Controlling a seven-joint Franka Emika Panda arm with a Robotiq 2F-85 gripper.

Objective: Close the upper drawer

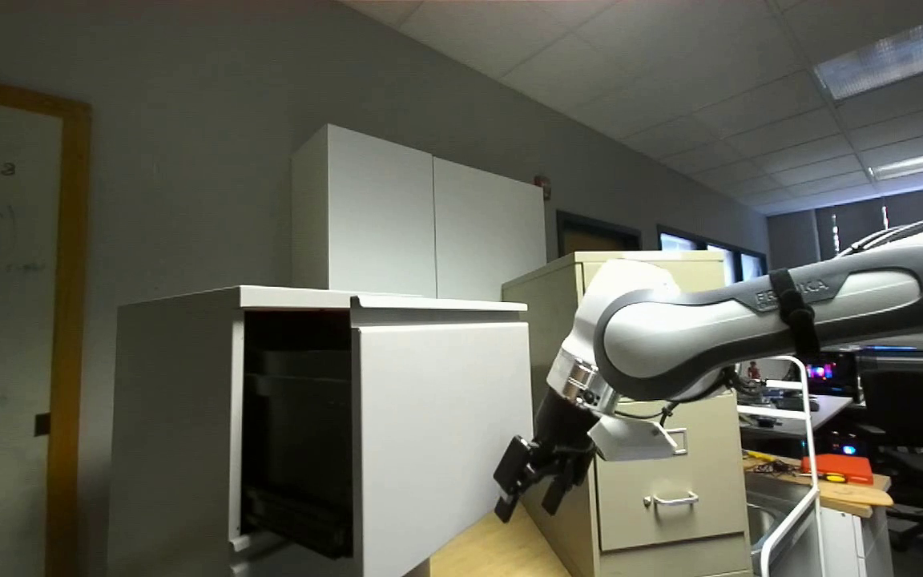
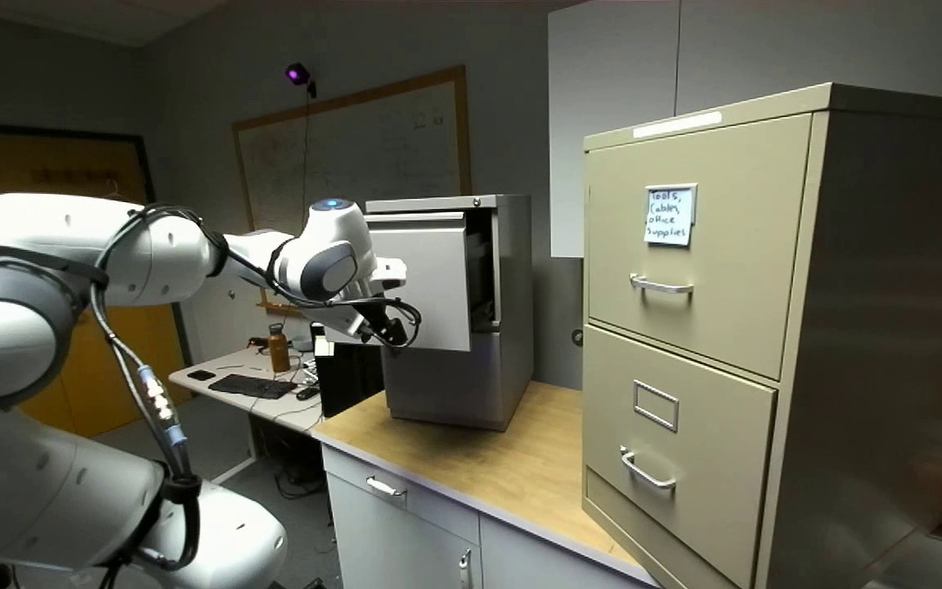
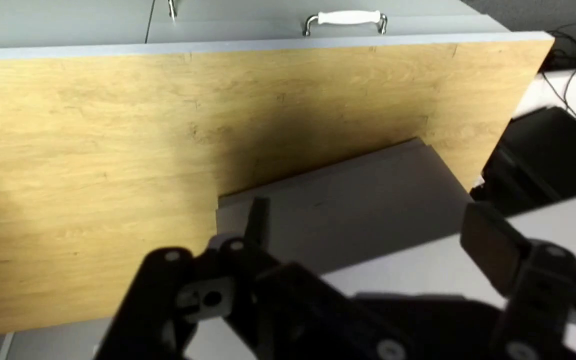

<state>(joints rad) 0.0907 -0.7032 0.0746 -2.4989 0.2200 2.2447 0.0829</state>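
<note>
"Where does the job stand?"

"Lining up for the push, I judge: the upper drawer (image 1: 441, 433) stands pulled out of its white cabinet (image 1: 173, 417). My gripper (image 1: 527, 506) hangs near the flat front (image 2: 438, 286), fingers (image 3: 493, 250) wide apart, nothing between them."

"Touching?"

"I can't tell. Next I'd want firm contact there, then a straight, steady push inward."

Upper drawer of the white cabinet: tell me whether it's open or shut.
Open. The upper drawer juts out from the white cabinet in both exterior views, leaving its dark side exposed.
</note>
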